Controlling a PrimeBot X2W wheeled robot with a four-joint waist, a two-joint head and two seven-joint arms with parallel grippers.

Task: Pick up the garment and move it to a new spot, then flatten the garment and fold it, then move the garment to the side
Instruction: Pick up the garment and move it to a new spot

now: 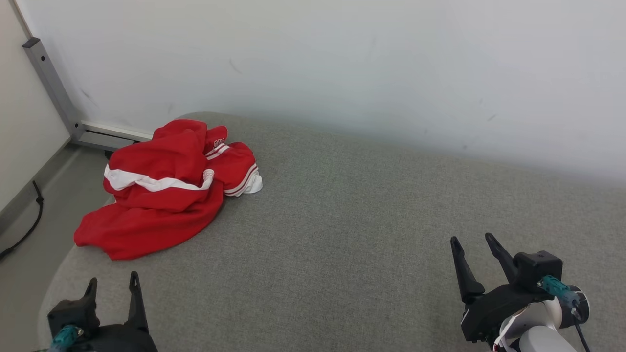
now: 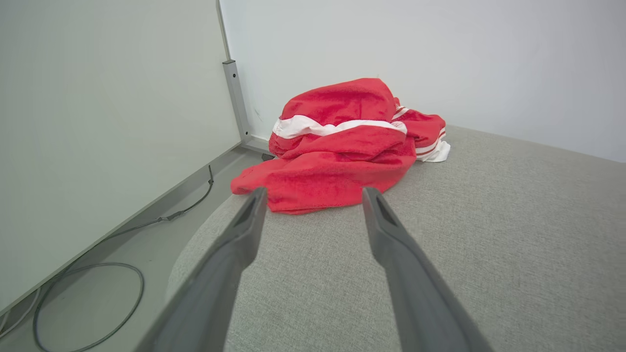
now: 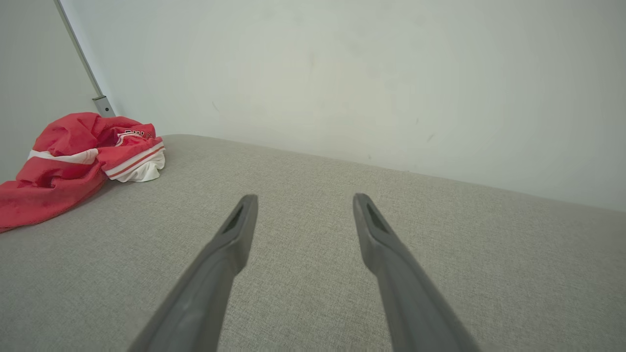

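I'm hovering my left gripper (image 1: pixel 113 278) at the near left edge of the grey surface (image 1: pixel 342 220), jaws spread wide and gripping nothing. The garment (image 1: pixel 161 195) (red, white stripes, crumpled in a heap) is lying at the far left corner of the surface, with its lower flap reaching the left edge. It's sitting straight ahead of my left fingers, near but not touching. In the left wrist view the tips are pointing right at its near hem. My right gripper (image 1: pixel 472 238) is hovering at the near right, also spread wide and empty. It's well apart from the garment, which is showing far off to the left in the right wrist view. A wall (image 1: pixel 342 58) is standing behind the surface, and a cable (image 1: pixel 29 220) is trailing on the floor (image 1: pixel 58 186) to the left.
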